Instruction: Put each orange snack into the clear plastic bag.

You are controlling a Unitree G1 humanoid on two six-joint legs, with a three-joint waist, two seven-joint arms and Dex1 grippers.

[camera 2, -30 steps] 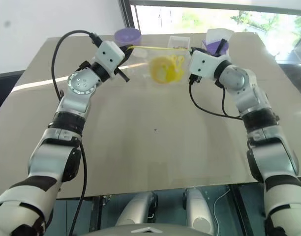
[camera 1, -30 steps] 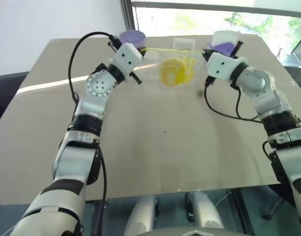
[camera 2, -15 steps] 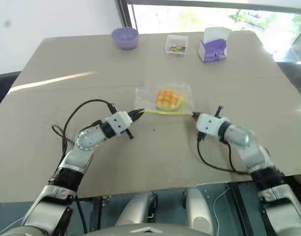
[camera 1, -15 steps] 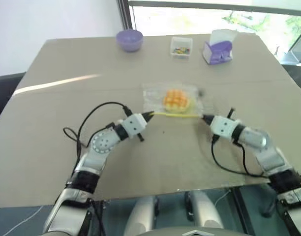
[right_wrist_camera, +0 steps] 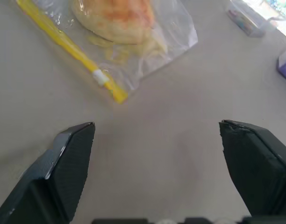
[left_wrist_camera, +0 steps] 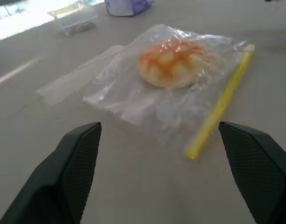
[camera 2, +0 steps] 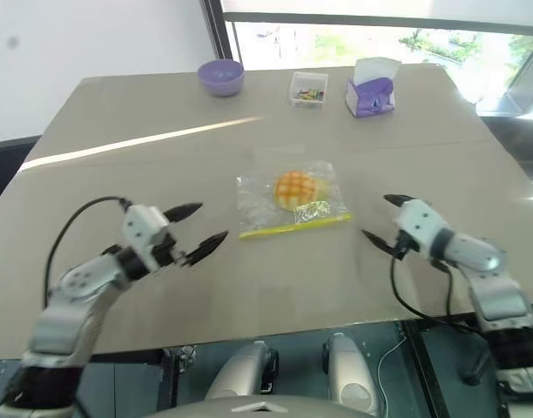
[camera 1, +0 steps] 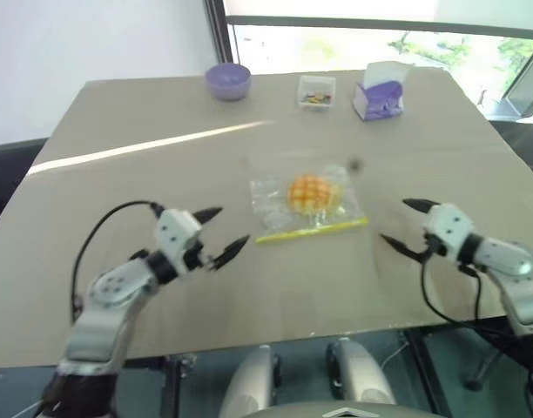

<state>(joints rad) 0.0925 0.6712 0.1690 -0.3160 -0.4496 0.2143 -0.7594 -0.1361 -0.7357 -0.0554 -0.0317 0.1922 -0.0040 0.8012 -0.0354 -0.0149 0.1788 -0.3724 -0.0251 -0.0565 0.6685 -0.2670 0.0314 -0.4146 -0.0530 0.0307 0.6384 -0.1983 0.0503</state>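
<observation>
The clear plastic bag [camera 1: 294,209] lies flat on the middle of the table, its yellow seal strip [camera 1: 310,229] along the near edge. One orange snack [camera 1: 308,191], a domed bun with a grid crust, sits inside it under the crinkled film [left_wrist_camera: 173,63]. My left gripper [camera 1: 229,226] hovers open to the left of the bag, a short gap from it, with nothing between its fingers. To the right of the bag my right gripper [camera 1: 395,221] is open and empty too, and it points at the strip's end [right_wrist_camera: 116,95].
Along the far edge stand a purple bowl [camera 1: 227,80], a small clear tray [camera 1: 316,90] of coloured candies and a purple-and-white box [camera 1: 377,91]. The table's near edge [camera 1: 275,335] runs just behind both grippers.
Both grippers brought the bag with the bun down from the far side onto the table, shut on the strip's ends. They have since let go, opened and drawn back and apart.
</observation>
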